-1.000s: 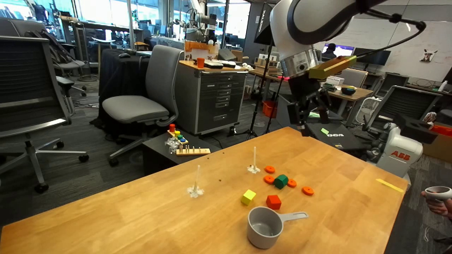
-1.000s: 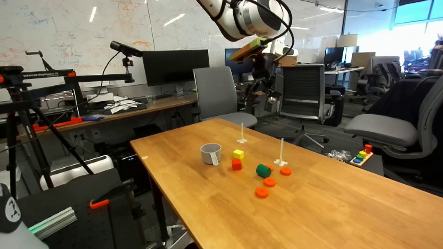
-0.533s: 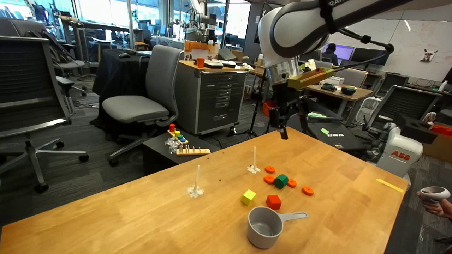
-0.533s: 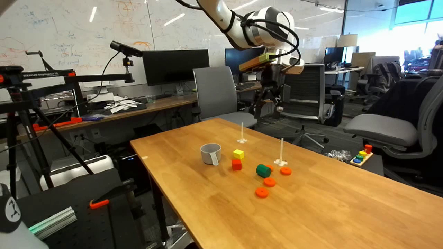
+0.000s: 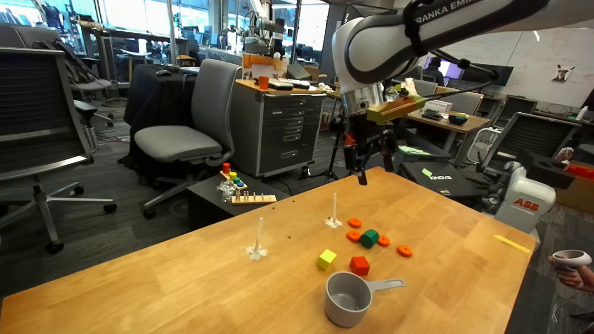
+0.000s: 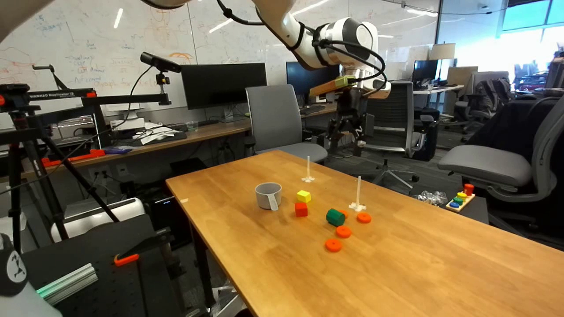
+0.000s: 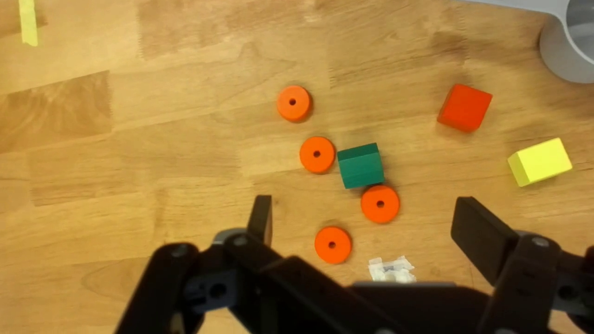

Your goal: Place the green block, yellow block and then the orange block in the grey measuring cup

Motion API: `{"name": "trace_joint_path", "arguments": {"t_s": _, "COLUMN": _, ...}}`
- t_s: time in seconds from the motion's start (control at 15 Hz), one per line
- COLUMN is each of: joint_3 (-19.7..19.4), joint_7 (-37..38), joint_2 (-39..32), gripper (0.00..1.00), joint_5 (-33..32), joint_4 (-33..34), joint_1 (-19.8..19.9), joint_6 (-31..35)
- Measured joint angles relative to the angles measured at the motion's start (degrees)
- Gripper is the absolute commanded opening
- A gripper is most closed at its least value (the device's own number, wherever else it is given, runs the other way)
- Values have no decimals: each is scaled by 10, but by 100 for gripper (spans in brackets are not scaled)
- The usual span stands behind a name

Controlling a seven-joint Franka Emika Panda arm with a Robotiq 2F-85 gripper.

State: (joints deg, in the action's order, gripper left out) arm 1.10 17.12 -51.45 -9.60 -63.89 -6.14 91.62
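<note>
One green block (image 7: 361, 166) shows dark, flat facets; the tool (image 7: 364, 220) hangs spread wide

Green block (image 7: 361, 166) lying on side; yellow block (image 5: 326, 260) near upright grey measuring cup (image 6: 265, 201).

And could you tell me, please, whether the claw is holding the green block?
No, in the wrist view the claw stands open and the green block lies on the table.
</note>
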Motion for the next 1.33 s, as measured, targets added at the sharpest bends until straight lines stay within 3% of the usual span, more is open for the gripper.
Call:
{"name": "trace_joint_path", "arguments": {"t_s": 0.87, "joint_3": 0, "joint_7": 0, "joint_2": -80, "gripper": 100, "joint_5": 11, "joint_4": 37, "joint_1": -15, "joint_6": 0}}
{"name": "trace_joint_path", "arguments": {"t_s": 1.33, "joint_3": -23, "joint_7": 0, "joint_2": -106, "gripper": 100, "joint_5": 11, "joint_4": 42, "joint_1": -11, "joint_6": -4}}
